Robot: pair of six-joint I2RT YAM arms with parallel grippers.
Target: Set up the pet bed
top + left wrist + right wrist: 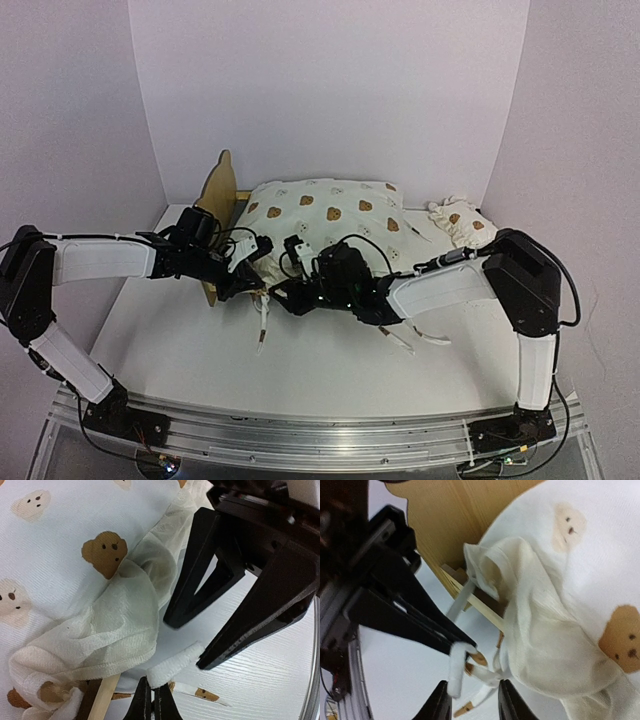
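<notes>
the pet bed stands left of centre, just behind the left gripper, which pinches a tie string; the right gripper is parted.

a big cream cushion printed with brown bear faces lies toward the far side of the white table. its near left corner is bunched into a gauzy, crumpled frill. a white tie string sticks out by that corner, raised just off the table top. other ties trail over the table toward the near edge. a small pillow in the same print sits at the far right corner, just beside the cushion. plain pale walls close in three sides, and a metal rail runs along the near edge.
</notes>
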